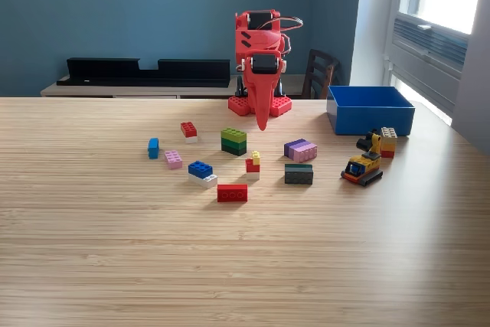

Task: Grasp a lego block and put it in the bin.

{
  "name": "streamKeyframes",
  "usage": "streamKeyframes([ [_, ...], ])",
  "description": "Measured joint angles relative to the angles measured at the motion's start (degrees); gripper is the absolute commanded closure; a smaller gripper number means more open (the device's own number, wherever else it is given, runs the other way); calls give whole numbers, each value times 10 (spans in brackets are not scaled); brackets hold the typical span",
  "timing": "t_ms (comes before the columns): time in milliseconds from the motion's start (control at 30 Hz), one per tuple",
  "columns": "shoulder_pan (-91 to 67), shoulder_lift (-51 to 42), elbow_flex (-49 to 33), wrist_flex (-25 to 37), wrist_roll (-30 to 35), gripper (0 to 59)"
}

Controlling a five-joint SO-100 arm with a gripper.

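My red arm is folded up at the far edge of the table, its gripper (262,116) hanging point-down above the wood with the jaws together and nothing in them. Lego blocks lie scattered in front of it: a green stack (233,141), a red-on-white block (188,130), a small blue one (153,148), a pink one (173,159), a blue-on-white one (202,174), a flat red one (232,193), a red-and-yellow piece (253,163), a purple one (300,149) and a dark green one (298,174). The blue bin (370,109) stands at the exterior view's right, apparently with nothing in it.
A yellow toy excavator (364,162) and a yellow-and-red block stack (388,142) sit just in front of the bin. A dark chair (318,74) and a low shelf with black trays (145,71) stand behind the table. A window is at the right.
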Motion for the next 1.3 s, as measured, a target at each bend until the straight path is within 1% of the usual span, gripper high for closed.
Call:
streamKeyframes([
  [967, 0, 0, 0, 0, 8, 583],
  [1033, 0, 0, 0, 0, 8, 570],
  [1300, -3, 0, -12, 0, 13, 570],
])
